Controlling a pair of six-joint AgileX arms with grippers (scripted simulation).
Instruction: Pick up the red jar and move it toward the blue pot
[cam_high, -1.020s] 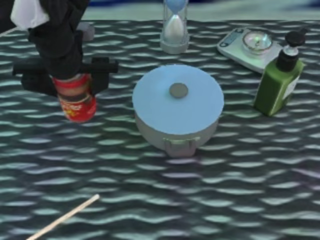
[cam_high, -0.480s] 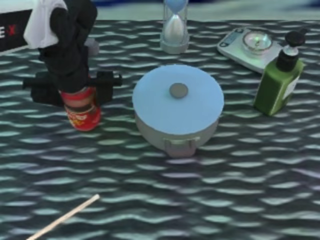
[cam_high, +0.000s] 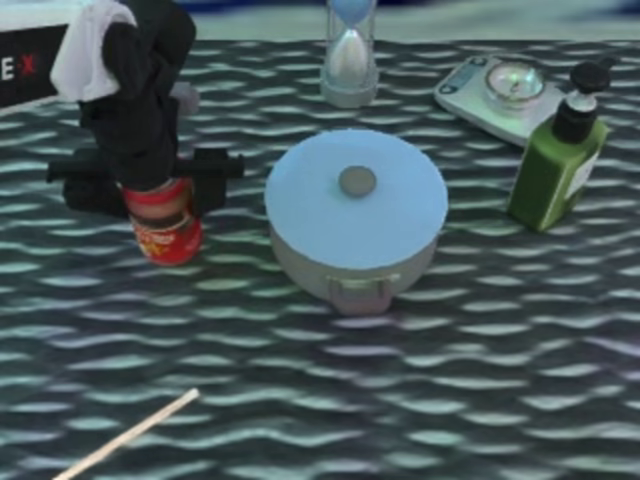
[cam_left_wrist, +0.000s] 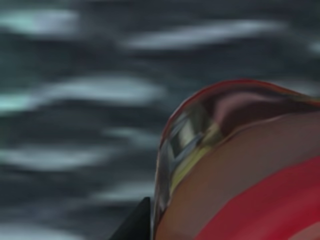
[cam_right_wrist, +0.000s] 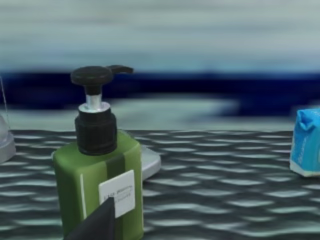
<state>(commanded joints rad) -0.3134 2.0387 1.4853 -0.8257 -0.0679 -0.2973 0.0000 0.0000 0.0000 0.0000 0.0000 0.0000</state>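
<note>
The red jar (cam_high: 165, 225) with its yellow-and-white label stands upright to the left of the blue pot (cam_high: 355, 205), a short gap apart. My left gripper (cam_high: 147, 185) comes down over the jar from above and is shut on its upper part, hiding the lid. In the left wrist view the jar (cam_left_wrist: 250, 165) fills the lower right, with one dark fingertip (cam_left_wrist: 135, 225) against its side. The pot has a flat light-blue lid, a grey knob (cam_high: 357, 181) and a handle facing the front edge. My right gripper (cam_right_wrist: 160, 235) is out of the top view and open, one fingertip (cam_right_wrist: 97, 222) showing.
An hourglass (cam_high: 349, 55) stands behind the pot. A silver scale (cam_high: 497, 90) and a green pump bottle (cam_high: 560, 160) sit at the back right; the bottle (cam_right_wrist: 97, 185) is close before the right wrist camera. A wooden stick (cam_high: 130, 432) lies front left. A blue carton (cam_right_wrist: 306, 145) shows far off.
My left gripper has come down with the jar and shifted slightly right, toward the pot. In the last half second it has barely moved.
</note>
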